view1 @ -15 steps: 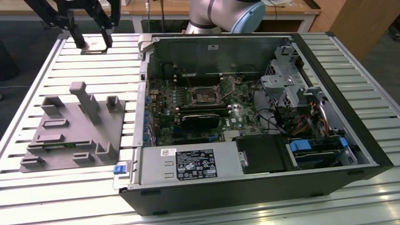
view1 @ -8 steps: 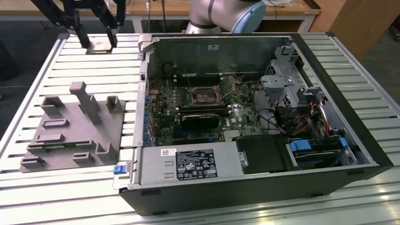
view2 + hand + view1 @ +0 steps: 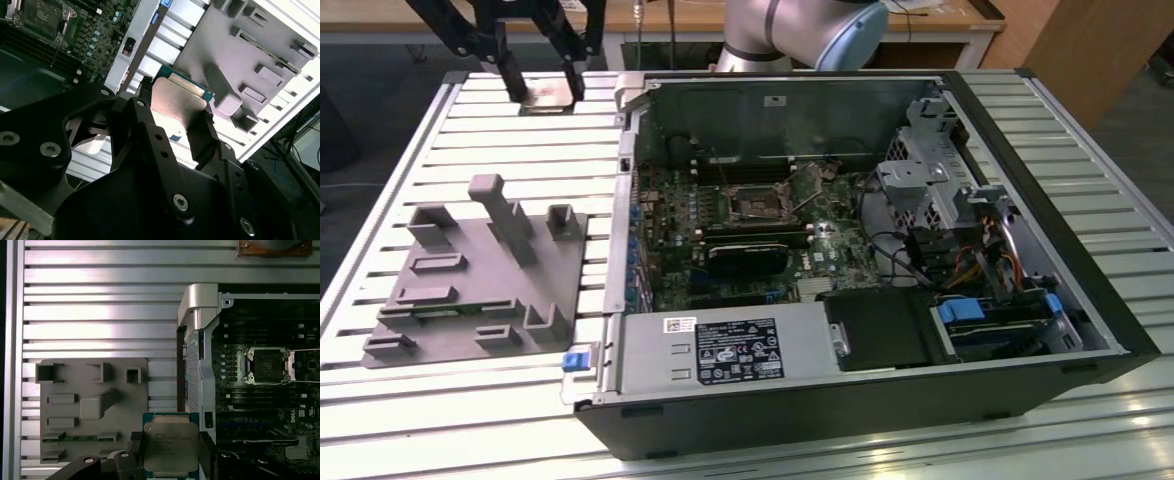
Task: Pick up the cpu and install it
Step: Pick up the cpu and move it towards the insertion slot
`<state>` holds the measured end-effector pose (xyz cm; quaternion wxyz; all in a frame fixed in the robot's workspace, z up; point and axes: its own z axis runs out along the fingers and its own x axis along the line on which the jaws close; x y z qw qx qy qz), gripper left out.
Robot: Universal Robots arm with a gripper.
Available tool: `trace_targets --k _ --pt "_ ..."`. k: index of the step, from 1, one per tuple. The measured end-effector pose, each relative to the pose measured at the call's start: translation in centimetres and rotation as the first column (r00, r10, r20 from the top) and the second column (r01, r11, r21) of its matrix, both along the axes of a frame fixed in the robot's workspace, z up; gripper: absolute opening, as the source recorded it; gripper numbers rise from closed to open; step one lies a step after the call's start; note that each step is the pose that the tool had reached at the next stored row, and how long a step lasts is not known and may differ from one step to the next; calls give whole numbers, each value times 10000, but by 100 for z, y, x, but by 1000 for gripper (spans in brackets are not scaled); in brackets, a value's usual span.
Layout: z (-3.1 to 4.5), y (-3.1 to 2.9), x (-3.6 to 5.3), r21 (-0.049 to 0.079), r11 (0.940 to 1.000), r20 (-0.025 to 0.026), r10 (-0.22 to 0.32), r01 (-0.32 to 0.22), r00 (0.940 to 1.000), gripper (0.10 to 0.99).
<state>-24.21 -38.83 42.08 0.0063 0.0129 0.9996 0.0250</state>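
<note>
The cpu (image 3: 544, 98), a flat square chip with a silver-grey metal top, hangs above the slatted table at the far left corner in the exterior view, clear of the case. My gripper (image 3: 540, 82) is shut on it, a black finger on each of two opposite edges. In both wrist views the cpu (image 3: 170, 444) (image 3: 176, 101) sits level between the fingers (image 3: 134, 446), its green rim showing. The dark square socket (image 3: 754, 203) (image 3: 267, 365) on the motherboard lies open with its metal frame raised, some way from the chip.
The open black computer case (image 3: 1067, 300) takes up the exterior view's right, with drives, cables and a power supply inside. A grey plastic tray (image 3: 467, 270) (image 3: 92, 407) with upright blocks rests on the slatted metal table (image 3: 494, 150) to the case's left.
</note>
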Motion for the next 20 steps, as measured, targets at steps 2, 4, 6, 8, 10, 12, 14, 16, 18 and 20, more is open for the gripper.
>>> trace_targets --k 2,4,6,8,10,12,14,16,18,20 --pt "0 1 28 0 10000 0 0 0 10000 533" --pt "0 1 57 0 10000 1 0 0 10000 533" --pt "0 2 85 0 10000 0 0 0 10000 533" --pt "0 2 113 0 10000 0 0 0 10000 533" --pt "0 3 138 0 10000 0 0 0 10000 533" --pt "0 3 165 0 10000 1 0 0 10000 533" --pt "0 4 191 0 10000 0 0 0 10000 533" --pt "0 4 218 1 10000 1 0 0 10000 533" --pt "0 4 249 0 10000 0 0 0 10000 533" --pt "0 7 287 0 10000 0 0 0 10000 533"
